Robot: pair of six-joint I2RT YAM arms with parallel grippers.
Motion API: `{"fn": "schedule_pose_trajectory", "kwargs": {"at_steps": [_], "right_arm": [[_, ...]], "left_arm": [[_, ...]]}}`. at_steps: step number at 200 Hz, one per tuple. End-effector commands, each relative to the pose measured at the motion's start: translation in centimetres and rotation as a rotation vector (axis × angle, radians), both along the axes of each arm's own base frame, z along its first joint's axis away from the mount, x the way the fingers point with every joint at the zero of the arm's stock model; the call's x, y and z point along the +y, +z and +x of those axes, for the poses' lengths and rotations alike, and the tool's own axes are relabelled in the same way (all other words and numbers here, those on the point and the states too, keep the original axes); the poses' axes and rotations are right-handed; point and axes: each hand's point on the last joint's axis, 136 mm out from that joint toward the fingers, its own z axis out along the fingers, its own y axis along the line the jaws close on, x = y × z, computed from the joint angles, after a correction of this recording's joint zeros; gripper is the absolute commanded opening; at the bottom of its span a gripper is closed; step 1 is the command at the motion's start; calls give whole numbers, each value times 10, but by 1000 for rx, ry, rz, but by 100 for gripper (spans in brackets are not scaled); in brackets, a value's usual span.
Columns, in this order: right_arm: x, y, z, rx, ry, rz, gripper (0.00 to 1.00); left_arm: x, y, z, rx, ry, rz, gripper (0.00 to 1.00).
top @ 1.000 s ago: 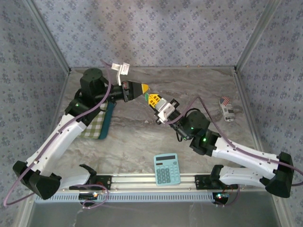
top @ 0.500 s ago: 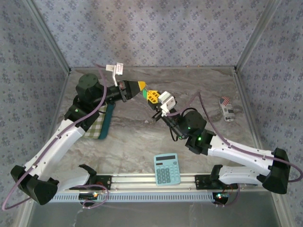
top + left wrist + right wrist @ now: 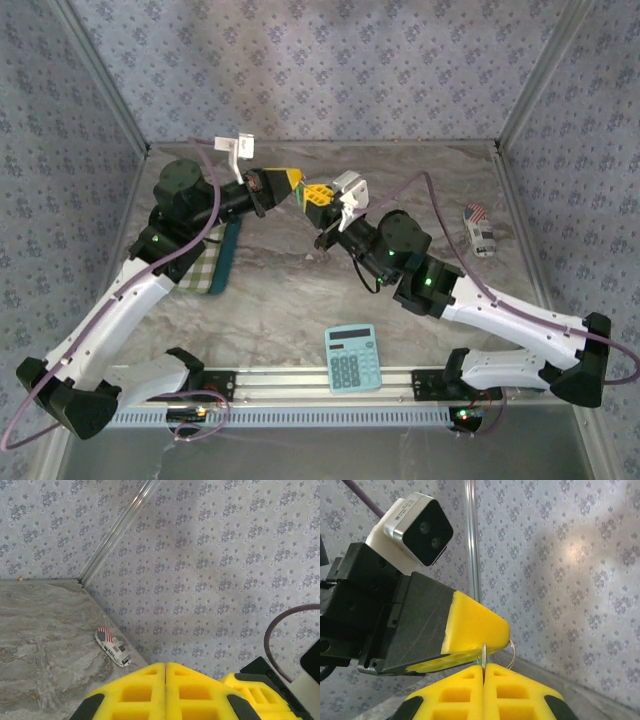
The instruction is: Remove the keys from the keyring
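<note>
Green keys point(image 3: 481, 663), axis unclear, in right pincer point(image 3: 484, 672)

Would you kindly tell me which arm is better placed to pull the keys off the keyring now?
Right, probably. The right fingers are shut on the keys beside the keyring, which the left fingers pinch and can steady while the right arm draws back.

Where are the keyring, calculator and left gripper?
keyring point(image 3: 514, 652), right wrist view, loop's right arc.
calculator point(image 3: 351, 358), top external view, keypad centre.
left gripper point(image 3: 296, 181), top external view, yellow fingertips.
</note>
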Motion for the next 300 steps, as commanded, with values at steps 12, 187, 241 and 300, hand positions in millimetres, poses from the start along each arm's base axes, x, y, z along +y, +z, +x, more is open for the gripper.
{"fn": "schedule_pose_trajectory", "kwargs": {"at_steps": [12,187,241,300], "right_arm": [[-20,9,16,178,-22,158,0],[-3,-2,39,627,331,499,0],[11,-10,47,728,421,582,0],[7,-5,53,765,460,660,0]], "left_arm": [[-4,-9,-9,-6,-28,27,0],[-9,-15,-12,-41,-20,31,0],[-8,-14,-12,-50,-13,34,0],[-7,-22,-12,-55,-8,64,0]]}}
